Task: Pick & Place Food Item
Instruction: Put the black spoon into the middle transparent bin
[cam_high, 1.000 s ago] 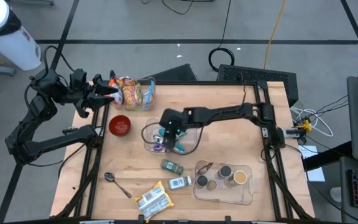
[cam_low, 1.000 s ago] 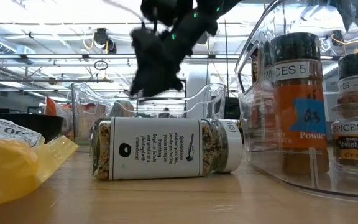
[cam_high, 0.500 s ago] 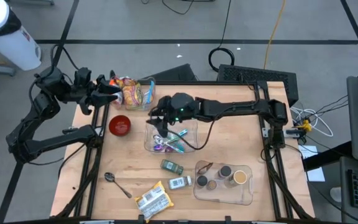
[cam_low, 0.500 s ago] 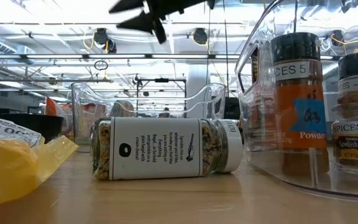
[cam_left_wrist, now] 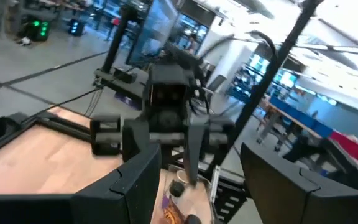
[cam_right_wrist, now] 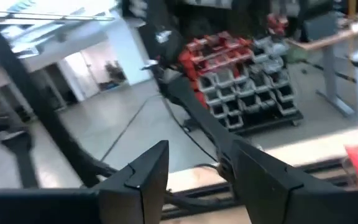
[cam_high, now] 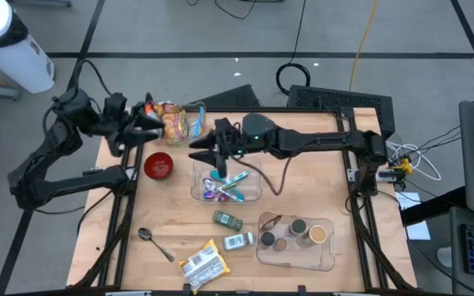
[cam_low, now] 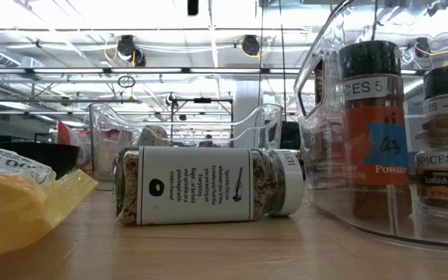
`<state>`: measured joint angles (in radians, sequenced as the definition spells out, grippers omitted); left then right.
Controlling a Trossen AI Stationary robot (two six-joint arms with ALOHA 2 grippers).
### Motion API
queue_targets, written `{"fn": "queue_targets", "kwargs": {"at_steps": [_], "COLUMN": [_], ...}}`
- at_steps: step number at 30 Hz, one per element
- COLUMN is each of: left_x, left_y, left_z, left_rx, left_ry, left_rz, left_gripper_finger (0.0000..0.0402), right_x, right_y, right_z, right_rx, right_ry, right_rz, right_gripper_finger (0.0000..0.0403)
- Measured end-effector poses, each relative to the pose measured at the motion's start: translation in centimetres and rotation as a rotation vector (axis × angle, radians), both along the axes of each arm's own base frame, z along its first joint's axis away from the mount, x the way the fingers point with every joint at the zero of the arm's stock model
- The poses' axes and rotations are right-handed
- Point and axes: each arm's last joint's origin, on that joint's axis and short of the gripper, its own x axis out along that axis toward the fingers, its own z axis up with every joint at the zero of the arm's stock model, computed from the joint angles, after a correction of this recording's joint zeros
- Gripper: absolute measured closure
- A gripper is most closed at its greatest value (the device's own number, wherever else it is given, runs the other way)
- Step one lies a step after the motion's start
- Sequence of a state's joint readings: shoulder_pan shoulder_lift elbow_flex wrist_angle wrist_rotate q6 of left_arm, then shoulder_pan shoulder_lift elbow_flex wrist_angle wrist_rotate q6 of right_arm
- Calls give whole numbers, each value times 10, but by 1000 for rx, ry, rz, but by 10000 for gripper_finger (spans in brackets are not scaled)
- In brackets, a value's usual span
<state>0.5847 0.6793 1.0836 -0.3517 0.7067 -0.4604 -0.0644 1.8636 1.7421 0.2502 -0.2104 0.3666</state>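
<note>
R gripper (cam_high: 202, 153) hangs above the tabletop (cam_high: 303, 189), just past the far-left corner of the clear bin (cam_high: 253, 194) that holds the coloured utensils. Its fingers are spread, nothing between them in the high or R wrist view. So no food item is in hand; judged: it's between grasps or heading toward a pick.

L gripper (cam_high: 151, 121) sits at the far-left edge of the tabletop, just beside the clear tub of snack packs (cam_high: 175, 122); fingers spread w/ nothing between, per L wrist view.

Outward: red bowl (cam_high: 159, 164) lies near the R gripper, toward the L arm. Spice jar (cam_high: 228, 220) lies on its side nearer the front, a second jar (cam_high: 238, 241) just beyond it, yellow packet (cam_high: 202, 262) at the front edge, spoon (cam_high: 155, 243) front-left, spice tray (cam_high: 299, 239) front-right.

Risks, as judgement:
- Both grippers are close together by the tub; a reach from either could clip the other arm.
- Dropping straight down, R fingers may catch the bin's rim & drag it.
- Lying jars are round; a side nudge would prob. roll them.
- Utensils are slick, thin; a shallow pinch may slip.
</note>
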Motion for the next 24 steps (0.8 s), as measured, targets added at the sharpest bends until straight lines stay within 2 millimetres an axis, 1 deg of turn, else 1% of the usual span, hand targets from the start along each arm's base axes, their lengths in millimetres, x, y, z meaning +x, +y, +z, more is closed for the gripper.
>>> {"fn": "queue_targets", "kwargs": {"at_steps": [2, 4, 8, 11, 15, 19, 21, 24], "left_x": [-4, -8, -19, -29, -38, -40, -37, -26], "left_y": [-5, -10, -19, -27, -34, -37, -37, -36], "left_z": [-1, -3, -13, -21, -33, -42, -43, -45], "left_rx": [8, -5, -51, -84, -135, -167, -165, -146], "left_ry": [6, 27, 107, 178, 288, 388, 415, 456], "left_rz": [-17, -33, -25, -22, -15, -14, -15, -16], "left_gripper_finger": [172, 172, 172, 172, 172, 172, 172, 172], "right_x": [-8, -17, -36, -47, -55, -59, -59, -58], "right_y": [4, 9, 22, 30, 41, 48, 50, 50], "right_z": [8, 11, 20, 24, 17, 11, 7, -4], "right_rx": [-14, -41, -109, -117, -154, -209, -225, -235], "right_ry": [28, 83, 169, 231, 348, 422, 444, 460], "right_rz": [12, 20, 52, 62, 21, -27, -40, -40], "right_gripper_finger": [240, 242, 243, 243, 243, 243, 243, 243]}}
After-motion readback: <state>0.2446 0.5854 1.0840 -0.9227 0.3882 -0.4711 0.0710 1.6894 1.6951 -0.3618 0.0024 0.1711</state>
